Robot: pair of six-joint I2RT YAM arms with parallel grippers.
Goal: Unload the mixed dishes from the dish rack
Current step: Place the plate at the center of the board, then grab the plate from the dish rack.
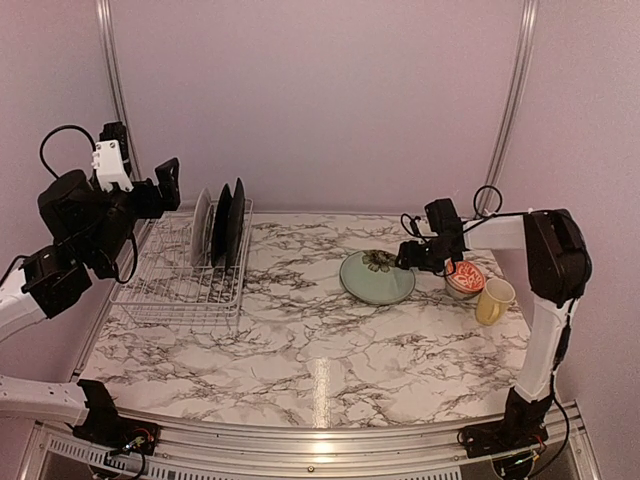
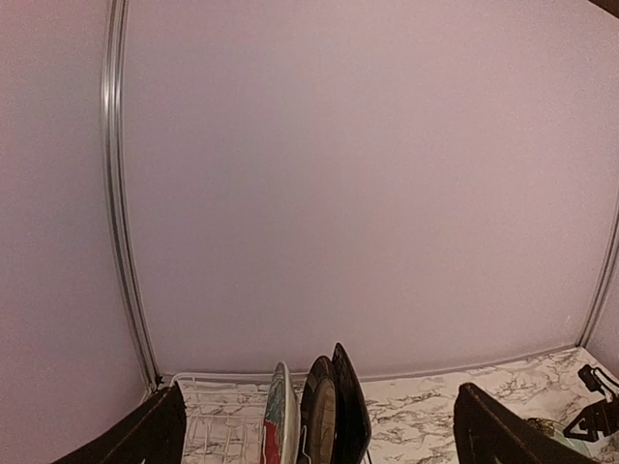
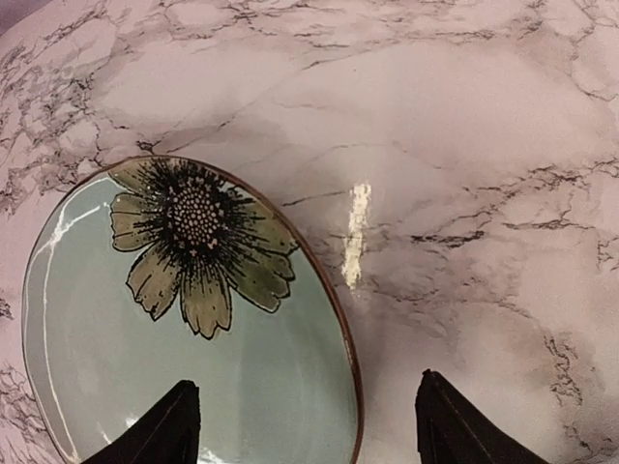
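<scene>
The white wire dish rack stands at the table's back left. It holds a red plate with teal leaves and two black plates, all upright. My left gripper is open and empty, raised just left of these plates. In the left wrist view its gripper faces the red plate and the black plates. The pale green plate with a flower lies on the table. My right gripper is open and empty, straddling the plate's rim. The red-and-white bowl and yellow mug stand at the right.
The marble table runs to a pale wall at the back. Metal frame posts rise at the back left and back right. A rail runs along the near edge.
</scene>
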